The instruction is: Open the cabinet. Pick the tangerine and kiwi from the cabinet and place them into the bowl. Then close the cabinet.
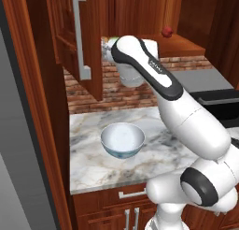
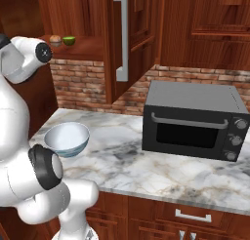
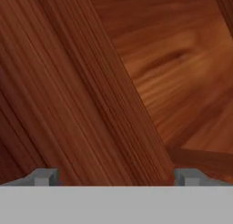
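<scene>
Wooden cabinet (image 2: 141, 34) stands open, the hand (image 3: 116, 177) spread and empty inside, so a careless reach could knock the tangerine (image 2: 55, 40) or kiwi (image 2: 69, 40) off the shelf.

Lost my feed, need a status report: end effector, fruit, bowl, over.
End effector open, holding nothing, facing bare wood inside the cabinet. Cabinet doors open. Tangerine and kiwi side by side on shelf. Bowl empty on counter.

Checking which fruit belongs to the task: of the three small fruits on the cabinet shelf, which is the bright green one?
The lime-green kiwi, beside the dull orange-brown tangerine; the small red fruit sits apart.
</scene>
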Tool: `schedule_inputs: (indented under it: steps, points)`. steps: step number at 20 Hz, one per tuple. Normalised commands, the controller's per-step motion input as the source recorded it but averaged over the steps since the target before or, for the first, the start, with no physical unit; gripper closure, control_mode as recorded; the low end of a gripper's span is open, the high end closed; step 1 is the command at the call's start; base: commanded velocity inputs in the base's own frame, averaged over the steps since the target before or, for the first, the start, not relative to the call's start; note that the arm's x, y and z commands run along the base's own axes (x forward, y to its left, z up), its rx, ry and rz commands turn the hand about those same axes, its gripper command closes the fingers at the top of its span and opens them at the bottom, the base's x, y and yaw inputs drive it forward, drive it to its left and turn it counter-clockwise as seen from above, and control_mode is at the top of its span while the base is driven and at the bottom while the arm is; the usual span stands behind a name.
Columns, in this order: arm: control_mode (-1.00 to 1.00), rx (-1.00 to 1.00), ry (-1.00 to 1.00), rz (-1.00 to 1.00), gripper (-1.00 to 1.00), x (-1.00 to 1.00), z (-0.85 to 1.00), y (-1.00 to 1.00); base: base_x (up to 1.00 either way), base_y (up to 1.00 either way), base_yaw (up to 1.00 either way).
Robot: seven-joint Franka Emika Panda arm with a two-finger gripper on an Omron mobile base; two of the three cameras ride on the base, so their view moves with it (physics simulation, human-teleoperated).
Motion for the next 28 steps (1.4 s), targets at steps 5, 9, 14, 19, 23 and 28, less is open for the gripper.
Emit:
schedule_inputs:
  steps: [5,9,14,19,23,28]
  points:
    - [-1.00,0.00,0.00,0.02,-1.00,0.00,0.00,0.16,0.00,0.00,0.00]
    - [-1.00,0.00,0.00,0.00,-1.00,0.00,0.00,-0.26,0.00,0.00,0.00]
    - [-1.00,0.00,-0.03,-0.08,-1.00,-0.19,0.03,-0.36,0.00,0.00,0.00]
    - [-1.00,0.00,0.00,0.00,-1.00,0.00,0.00,0.00,0.00,0.00,0.00]
    - [-1.00,0.00,0.00,0.00,-1.00,0.00,0.00,0.00,0.00,0.00,0.00]
    - [-1.00,-0.02,0.04,0.01,-1.00,-0.04,0.00,0.06,0.00,0.00,0.00]
